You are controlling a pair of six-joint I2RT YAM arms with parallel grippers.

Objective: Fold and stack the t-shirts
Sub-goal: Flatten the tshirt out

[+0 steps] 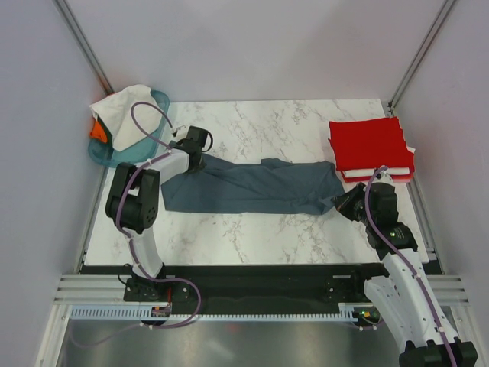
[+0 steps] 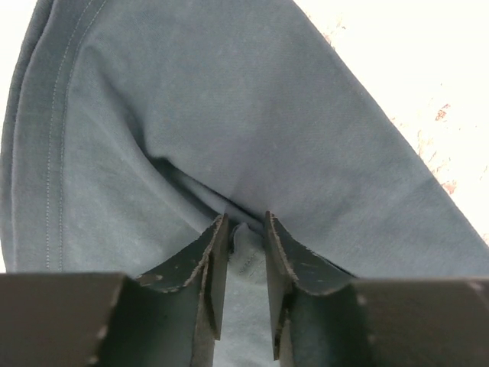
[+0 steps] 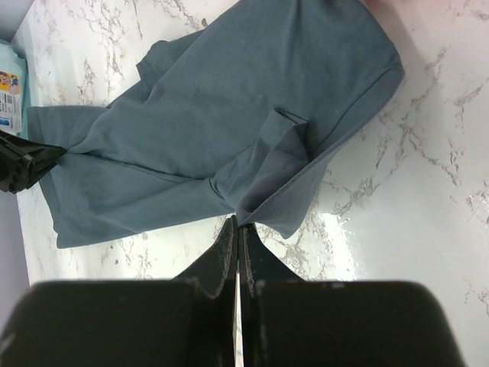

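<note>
A slate blue-grey t-shirt (image 1: 252,187) lies stretched out across the middle of the marble table. My left gripper (image 1: 192,162) is shut on a fold of its left end (image 2: 244,245). My right gripper (image 1: 341,201) is shut on the shirt's right edge (image 3: 263,218), jaws pressed together on the hem. The shirt also fills the left wrist view (image 2: 229,115) and spreads across the right wrist view (image 3: 214,130). A folded red t-shirt (image 1: 369,145) lies on a folded white one (image 1: 380,173) at the back right. A white shirt (image 1: 122,111) and an orange one (image 1: 97,131) sit in the basket.
A teal plastic basket (image 1: 157,107) stands at the back left corner of the table (image 1: 252,229). Grey walls close in the left, right and back sides. The black rail (image 1: 244,271) holding the arm bases runs along the near edge.
</note>
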